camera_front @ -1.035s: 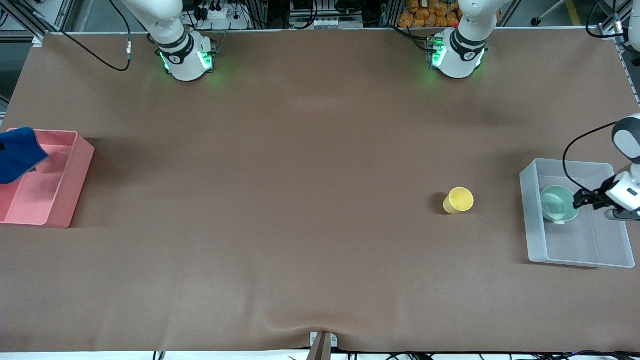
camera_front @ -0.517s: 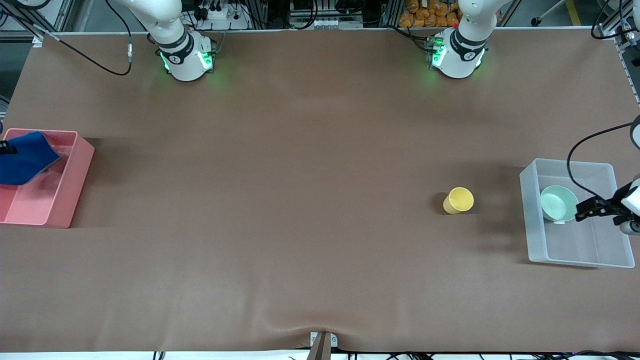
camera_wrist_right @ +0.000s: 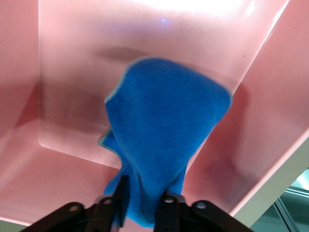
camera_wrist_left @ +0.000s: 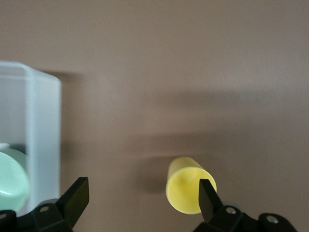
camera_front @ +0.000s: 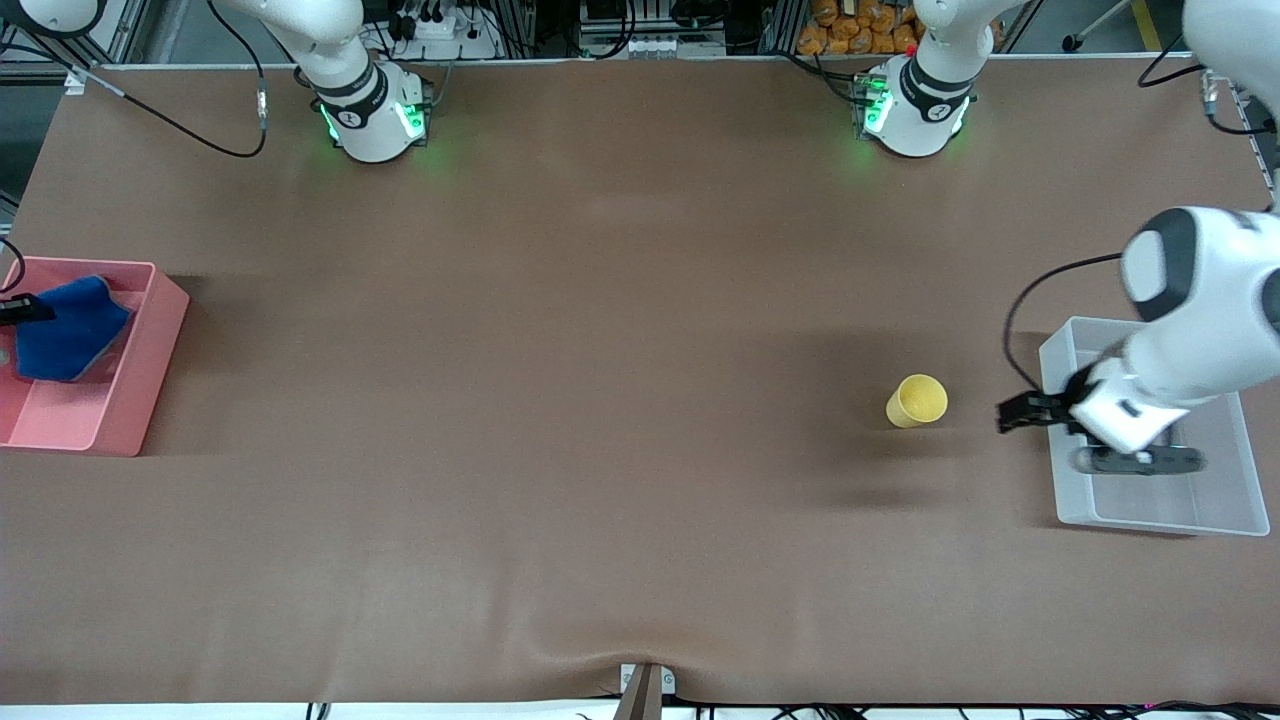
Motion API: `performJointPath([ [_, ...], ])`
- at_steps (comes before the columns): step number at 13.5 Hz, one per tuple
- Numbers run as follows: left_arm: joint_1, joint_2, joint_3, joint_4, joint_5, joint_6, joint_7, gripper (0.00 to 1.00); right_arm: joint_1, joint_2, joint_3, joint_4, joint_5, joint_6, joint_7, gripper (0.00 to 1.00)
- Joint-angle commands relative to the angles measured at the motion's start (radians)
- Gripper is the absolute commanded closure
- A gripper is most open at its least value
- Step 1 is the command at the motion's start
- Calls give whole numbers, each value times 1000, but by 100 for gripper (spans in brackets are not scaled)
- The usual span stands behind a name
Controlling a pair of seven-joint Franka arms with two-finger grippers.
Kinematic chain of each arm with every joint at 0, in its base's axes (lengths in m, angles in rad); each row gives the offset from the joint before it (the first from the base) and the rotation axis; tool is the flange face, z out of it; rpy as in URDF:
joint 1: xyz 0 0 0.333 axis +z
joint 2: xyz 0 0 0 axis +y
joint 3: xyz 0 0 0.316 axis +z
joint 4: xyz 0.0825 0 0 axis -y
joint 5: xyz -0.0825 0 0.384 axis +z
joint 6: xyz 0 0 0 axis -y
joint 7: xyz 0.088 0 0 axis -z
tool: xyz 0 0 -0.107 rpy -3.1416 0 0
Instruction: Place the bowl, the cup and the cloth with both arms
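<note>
My left gripper [camera_front: 1008,415], fingers spread and empty, hangs between the clear bin [camera_front: 1150,500] holding the bowl [camera_wrist_left: 9,181] and the upright cup [camera_front: 916,400]. My right gripper [camera_wrist_right: 142,205] is letting go of the cloth [camera_front: 68,330] over the pink bin [camera_front: 110,400].

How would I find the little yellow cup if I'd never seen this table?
Look along the brown table toward the left arm's end, to the clear bin. Beside it the yellow cup stands alone on the mat, the only yellow thing there.
</note>
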Motion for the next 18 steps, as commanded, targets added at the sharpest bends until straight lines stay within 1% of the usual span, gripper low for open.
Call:
performJointPath([
  [1,-35,-10,1,-91,118,-3,-91,0,2,-38,24,17,-10,-5,-44,0],
  [2,-39,-8,1,-116,160,-1,-128,0,25,-75,24,17,-8,-8,-57,0],
  [4,-25,-1,-1,-147,166,3,-128,0,65,-136,26,17,-5,-62,-44,0],
  [6,-25,21,-1,-148,168,9,-139,0,109,-194,24,14,35,-97,-15,0],
  [7,-25,37,-1,-151,165,14,-139,0,134,-211,24,12,58,-132,60,0],
  [8,-25,53,-1,-150,160,29,-139,0,157,-227,24,10,59,-161,141,0],
  [9,-25,59,-1,-153,159,52,-140,0,184,-242,24,9,61,-189,190,0],
  [10,-26,71,-1,-157,159,59,-140,0,219,-265,24,6,78,-214,220,0],
  [12,-25,96,-1,-165,162,85,-142,0,285,-316,24,-2,108,-272,345,0],
  [13,-26,113,1,-165,166,109,-142,6,330,-337,24,-2,110,-301,399,0],
  [14,-28,119,1,-167,168,117,-145,17,373,-365,24,-3,121,-335,439,0],
  [15,-29,125,1,-167,169,117,-145,32,414,-392,24,-3,150,-372,491,0],
  [16,-34,127,1,-167,169,117,-145,53,451,-421,24,-3,174,-398,528,0],
  [17,-34,127,1,-167,171,117,-145,78,482,-447,24,-3,181,-413,554,0],
  [18,-37,127,1,-165,174,117,-143,96,511,-469,24,-3,184,-415,588,0],
])
